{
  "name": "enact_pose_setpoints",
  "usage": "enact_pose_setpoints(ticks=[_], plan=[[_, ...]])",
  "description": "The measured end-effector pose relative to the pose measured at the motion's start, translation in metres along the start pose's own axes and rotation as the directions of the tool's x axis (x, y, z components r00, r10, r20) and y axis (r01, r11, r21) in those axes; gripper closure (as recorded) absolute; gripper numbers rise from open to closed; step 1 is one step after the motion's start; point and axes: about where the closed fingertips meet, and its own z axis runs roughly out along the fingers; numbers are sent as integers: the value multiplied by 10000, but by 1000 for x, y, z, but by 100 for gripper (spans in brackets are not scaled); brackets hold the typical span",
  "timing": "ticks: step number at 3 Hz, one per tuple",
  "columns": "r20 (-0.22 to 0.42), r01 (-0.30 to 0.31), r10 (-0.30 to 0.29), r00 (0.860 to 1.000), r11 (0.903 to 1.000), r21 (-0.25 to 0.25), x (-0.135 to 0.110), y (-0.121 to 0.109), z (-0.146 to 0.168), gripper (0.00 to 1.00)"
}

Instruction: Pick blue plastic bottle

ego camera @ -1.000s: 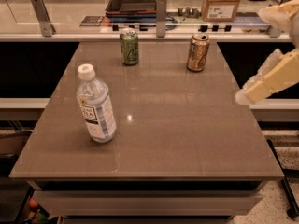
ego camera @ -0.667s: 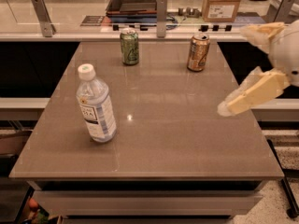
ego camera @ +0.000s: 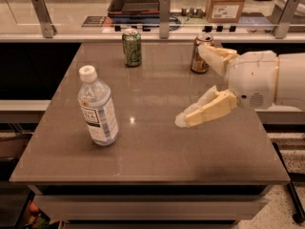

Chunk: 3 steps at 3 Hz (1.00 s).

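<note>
- Camera view, the arm: it comes in from the right edge as a thick white forearm lying roughly level over the right side of the table [ego camera: 143, 156]. It ends in a rounded white wrist housing.
- Camera view, the gripper [ego camera: 190, 86]: it points left toward the middle of the table, with its two tan fingers spread wide apart and nothing between them.
  - The upper finger [ego camera: 217, 57] angles up toward the back of the table, and its tip overlaps the gold can [ego camera: 197, 61] from this angle.
  - The lower finger [ego camera: 206, 110] slants down and to the left. Its pale tip hangs well above the surface, not touching it.
- Camera view, the blue plastic bottle [ego camera: 97, 108]: it stands upright on the left part of the table, white cap on top. Its label (white with a dark square) is turned toward the camera. It is well apart from the gripper, with bare tabletop between them.
- Camera view, the cans: the green can [ego camera: 132, 47] stands near the back edge, a little left of centre. The gold can stands near the back edge to the right, just behind the upper finger.
- Camera view, behind the table: a counter runs across the frame with upright metal posts [ego camera: 164, 16]. A dark tray [ego camera: 138, 2] and a cardboard box [ego camera: 228, 3] sit on it.
</note>
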Motion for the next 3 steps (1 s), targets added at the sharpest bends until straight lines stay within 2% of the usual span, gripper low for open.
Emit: enact_pose_setpoints(ticks=[1, 2, 3], plan=[[967, -358, 419, 9944, 9973, -645, -9, 18, 34, 0], [1135, -601, 730, 9908, 9917, -1134, -11, 31, 61, 0], [722, -786, 899, 9933, 9861, -1461, -9, 43, 86, 0]])
